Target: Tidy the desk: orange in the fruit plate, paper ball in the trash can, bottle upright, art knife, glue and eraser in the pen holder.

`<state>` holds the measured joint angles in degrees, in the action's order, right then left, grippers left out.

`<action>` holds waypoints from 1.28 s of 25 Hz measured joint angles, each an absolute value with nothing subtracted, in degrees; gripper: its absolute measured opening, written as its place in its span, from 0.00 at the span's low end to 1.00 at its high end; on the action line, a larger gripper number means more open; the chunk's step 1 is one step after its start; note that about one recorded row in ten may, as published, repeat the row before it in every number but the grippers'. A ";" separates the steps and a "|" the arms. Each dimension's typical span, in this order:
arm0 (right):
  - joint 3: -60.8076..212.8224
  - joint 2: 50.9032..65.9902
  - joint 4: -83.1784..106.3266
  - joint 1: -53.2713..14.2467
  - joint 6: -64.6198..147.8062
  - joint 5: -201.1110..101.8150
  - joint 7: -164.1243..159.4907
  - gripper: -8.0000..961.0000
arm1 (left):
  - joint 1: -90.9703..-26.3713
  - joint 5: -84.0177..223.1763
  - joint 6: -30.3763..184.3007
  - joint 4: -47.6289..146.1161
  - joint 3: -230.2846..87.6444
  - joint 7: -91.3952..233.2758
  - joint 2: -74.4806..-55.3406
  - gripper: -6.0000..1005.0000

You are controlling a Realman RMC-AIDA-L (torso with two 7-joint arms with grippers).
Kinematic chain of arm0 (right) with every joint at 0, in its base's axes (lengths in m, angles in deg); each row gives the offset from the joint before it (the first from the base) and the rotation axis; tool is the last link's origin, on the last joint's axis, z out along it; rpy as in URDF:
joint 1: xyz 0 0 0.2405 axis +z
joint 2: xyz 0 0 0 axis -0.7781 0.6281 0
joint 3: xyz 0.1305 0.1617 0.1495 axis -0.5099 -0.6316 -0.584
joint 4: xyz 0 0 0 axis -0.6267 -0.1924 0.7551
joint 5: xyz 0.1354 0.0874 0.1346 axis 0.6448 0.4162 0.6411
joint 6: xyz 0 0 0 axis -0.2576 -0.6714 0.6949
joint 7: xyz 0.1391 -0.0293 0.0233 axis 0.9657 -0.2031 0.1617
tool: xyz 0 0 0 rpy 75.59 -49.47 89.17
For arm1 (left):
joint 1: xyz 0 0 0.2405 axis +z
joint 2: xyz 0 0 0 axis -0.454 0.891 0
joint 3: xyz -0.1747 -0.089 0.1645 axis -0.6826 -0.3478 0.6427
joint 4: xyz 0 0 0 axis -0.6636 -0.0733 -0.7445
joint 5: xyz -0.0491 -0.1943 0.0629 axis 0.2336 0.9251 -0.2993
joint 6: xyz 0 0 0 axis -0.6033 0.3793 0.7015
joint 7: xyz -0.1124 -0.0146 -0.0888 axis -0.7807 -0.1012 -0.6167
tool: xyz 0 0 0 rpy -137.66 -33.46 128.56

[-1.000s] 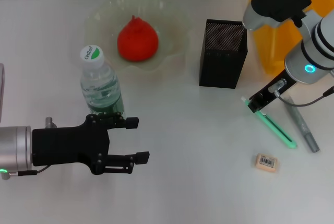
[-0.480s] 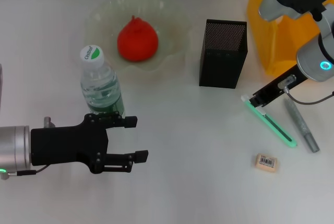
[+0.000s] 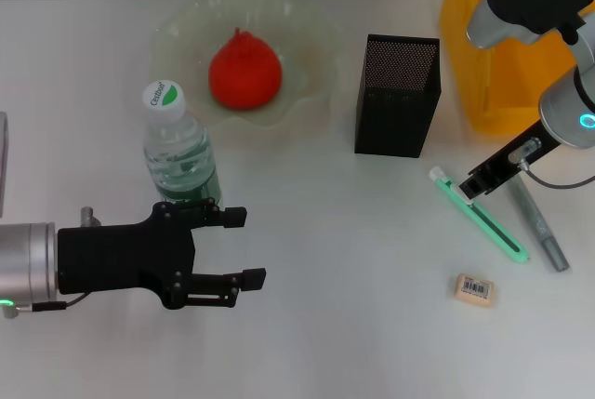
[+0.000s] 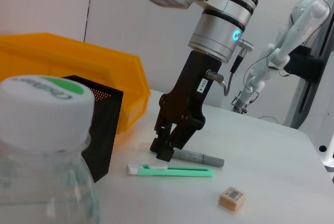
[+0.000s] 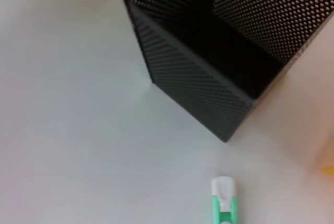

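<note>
Hovering: R gripper [image 3: 476, 187] over art knife [image 3: 479, 216], gap unclear | L gripper [image 3: 240, 247] wide, idle

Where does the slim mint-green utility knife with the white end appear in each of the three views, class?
Head view: slim mint-green utility knife lies flat on the desk, right of the black mesh pen holder.
Left wrist view: it lies beyond the bottle, under the right gripper.
Right wrist view: its white end and part of its green body show at the picture's edge.
Shared landmark: the pen holder.
</note>
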<state>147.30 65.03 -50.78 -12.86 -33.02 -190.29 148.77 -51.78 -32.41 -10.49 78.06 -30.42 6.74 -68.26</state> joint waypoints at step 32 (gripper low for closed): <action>148.15 65.12 -46.03 -11.71 -29.50 -188.73 148.33 0.21 | -51.84 -32.17 -10.34 78.06 -30.13 6.75 -68.38 0.84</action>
<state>148.15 65.12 -46.03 -11.71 -29.50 -188.73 148.33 -51.84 -32.17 -10.34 78.06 -30.13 6.75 -68.38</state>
